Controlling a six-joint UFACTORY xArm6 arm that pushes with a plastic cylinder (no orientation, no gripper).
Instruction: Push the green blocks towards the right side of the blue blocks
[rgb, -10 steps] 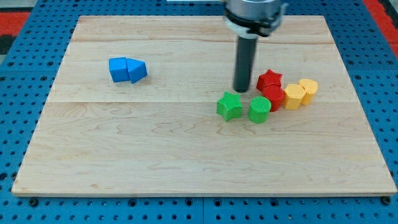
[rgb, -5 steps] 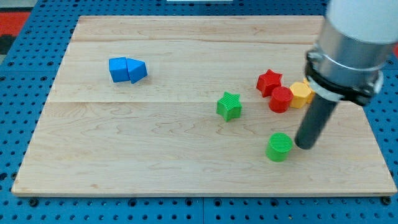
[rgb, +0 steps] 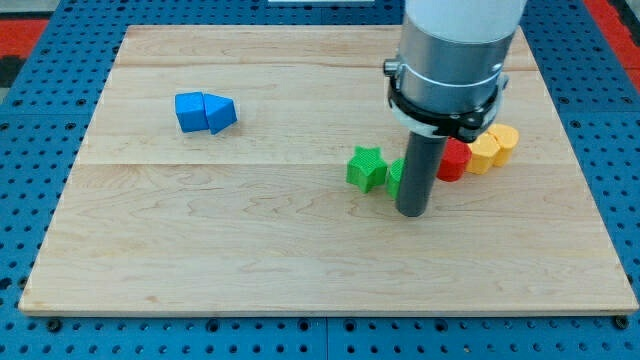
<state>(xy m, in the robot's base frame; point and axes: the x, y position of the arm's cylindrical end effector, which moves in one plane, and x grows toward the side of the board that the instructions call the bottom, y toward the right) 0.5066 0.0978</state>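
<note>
My tip (rgb: 412, 212) (a bare rod, nothing grasped) stands against a green block (rgb: 394, 176) it mostly hides, beside the green star (rgb: 366, 168), far right of the blue blocks (rgb: 205, 112).

Bright, even overhead light, no glare on the tabletop (rgb: 250, 250). Soft short shadows under blocks. Focus mostly sharp; the arm's upper housing (rgb: 455, 50) looks slightly soft, possibly motion blur. No obvious edge distortion.
</note>
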